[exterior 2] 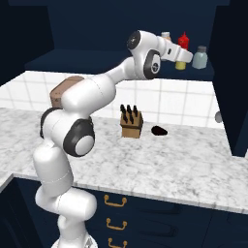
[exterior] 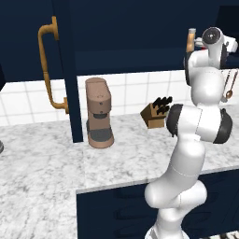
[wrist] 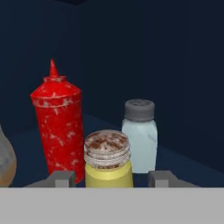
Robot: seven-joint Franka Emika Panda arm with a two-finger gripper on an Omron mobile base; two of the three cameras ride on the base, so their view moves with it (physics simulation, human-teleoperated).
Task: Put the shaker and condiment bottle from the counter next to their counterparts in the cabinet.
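Yellow-green, with a grey metal top, the shaker stood upright on the cabinet shelf between the two fingertips of the claw, which stood slightly apart from its sides, loosened rather than clamped. Just behind it were the red squeeze bottle and the pale grey-blue shaker. The tan-orange bottle stood beside them. Below, on the marbled tabletop, sat a knife block and a coffee machine.

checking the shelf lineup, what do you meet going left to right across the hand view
condiment bottle at the left edge → red squeeze bottle → yellow-green shaker → pale grey-blue shaker
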